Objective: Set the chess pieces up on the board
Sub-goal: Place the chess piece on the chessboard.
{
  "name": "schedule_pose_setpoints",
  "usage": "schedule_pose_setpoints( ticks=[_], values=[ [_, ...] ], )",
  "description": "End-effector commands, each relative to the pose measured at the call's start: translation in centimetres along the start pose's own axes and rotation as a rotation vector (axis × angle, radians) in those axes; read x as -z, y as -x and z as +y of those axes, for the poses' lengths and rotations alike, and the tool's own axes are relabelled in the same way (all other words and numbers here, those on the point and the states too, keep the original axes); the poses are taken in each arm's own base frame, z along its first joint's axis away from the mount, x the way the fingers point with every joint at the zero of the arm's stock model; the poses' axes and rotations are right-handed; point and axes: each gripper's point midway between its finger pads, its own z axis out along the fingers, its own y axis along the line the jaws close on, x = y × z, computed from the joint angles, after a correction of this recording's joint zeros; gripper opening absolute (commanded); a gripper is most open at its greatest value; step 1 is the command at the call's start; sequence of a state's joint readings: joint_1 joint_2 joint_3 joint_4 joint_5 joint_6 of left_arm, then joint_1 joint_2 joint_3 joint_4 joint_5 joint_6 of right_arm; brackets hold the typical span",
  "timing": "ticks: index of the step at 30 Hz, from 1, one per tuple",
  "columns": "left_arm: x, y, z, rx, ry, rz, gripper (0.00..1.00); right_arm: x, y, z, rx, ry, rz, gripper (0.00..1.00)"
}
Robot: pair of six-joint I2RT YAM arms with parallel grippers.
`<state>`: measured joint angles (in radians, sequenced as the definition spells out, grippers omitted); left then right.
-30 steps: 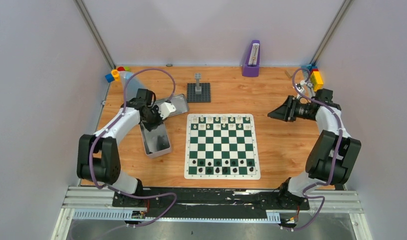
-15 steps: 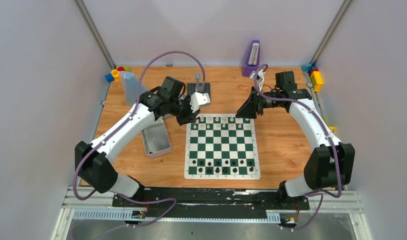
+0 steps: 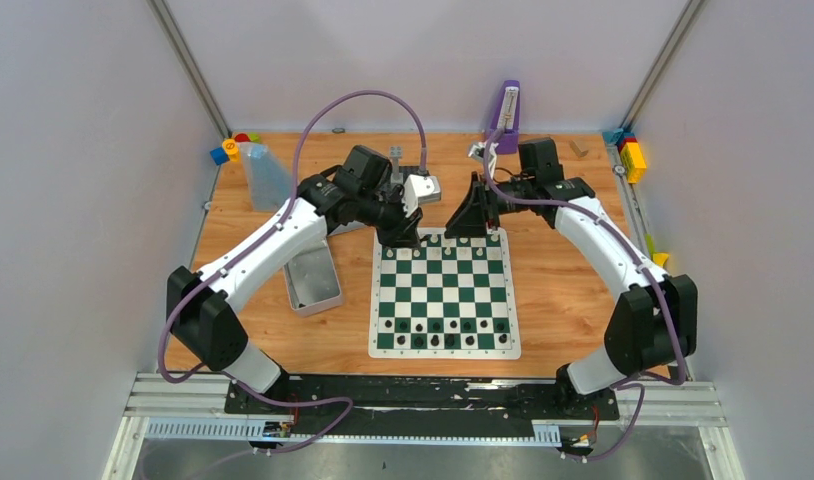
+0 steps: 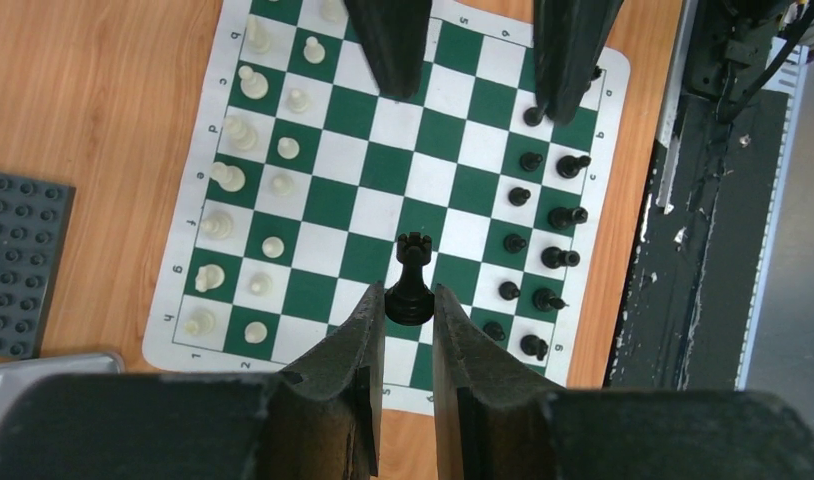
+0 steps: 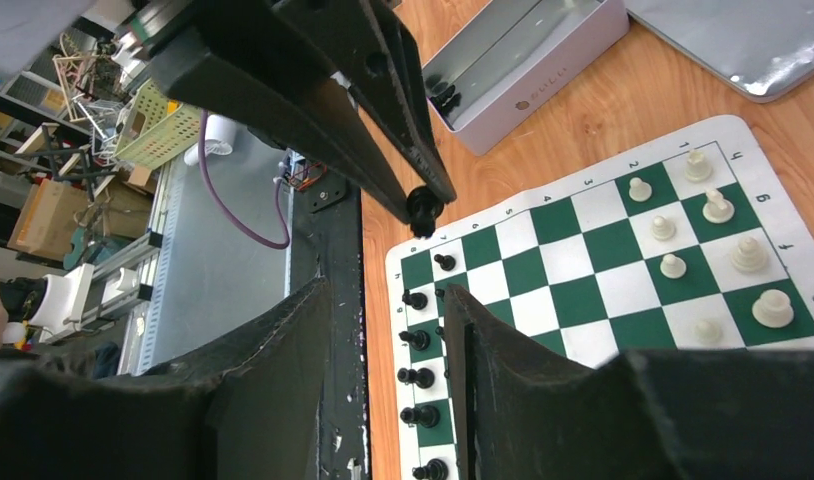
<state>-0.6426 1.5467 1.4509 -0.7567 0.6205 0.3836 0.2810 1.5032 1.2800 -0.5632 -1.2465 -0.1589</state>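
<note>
A: Where is the piece at this moment?
B: The left claw (image 4: 409, 300) has a black rook (image 4: 411, 265) pinched by its base, tilted, in the air above the board (image 4: 383, 165); the right claw (image 5: 386, 295) stands half wide with nothing in it, facing the left one at the board's far edge.
A: And the rest?
B: White pieces (image 4: 245, 130) fill two rows on one side; black pieces (image 4: 543, 215) line the other, with gaps, I think; a few dark ones lie in the tin (image 5: 543, 85) on the desk (image 3: 573, 290).
A: How will the rook handle?
B: Light and hard, I'd judge, and smooth enough to slip or twist in the grip; the foot is small, so it would tip at a nudge; the hold low on the base looks right, since it leaves the top clear, though the piece is tilted.
A: Any worry?
B: The neighbours stand close; come straight down and let go gently; the mat is thin and may shift.
</note>
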Motion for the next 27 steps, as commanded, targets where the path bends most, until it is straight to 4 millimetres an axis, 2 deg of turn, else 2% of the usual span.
schedule_pose_setpoints(
  ticks=[1,9,16,27],
  values=[
    [0.4,2.8,-0.7,-0.009,-0.012,-0.069,0.08,-1.5,1.7,-0.3,0.031,0.009,-0.017,0.47],
    [0.7,3.2,-0.9,-0.016,-0.008,-0.083,0.08,-3.9,1.0,-0.5,0.012,0.021,0.016,0.47],
    [0.9,3.3,-1.2,-0.022,-0.008,-0.087,0.08,-4.9,0.5,-0.4,0.004,0.032,0.038,0.43],
    [1.0,3.1,-1.3,-0.026,-0.006,-0.084,0.07,-5.4,0.1,-0.4,0.001,0.037,0.048,0.25]
  ],
)
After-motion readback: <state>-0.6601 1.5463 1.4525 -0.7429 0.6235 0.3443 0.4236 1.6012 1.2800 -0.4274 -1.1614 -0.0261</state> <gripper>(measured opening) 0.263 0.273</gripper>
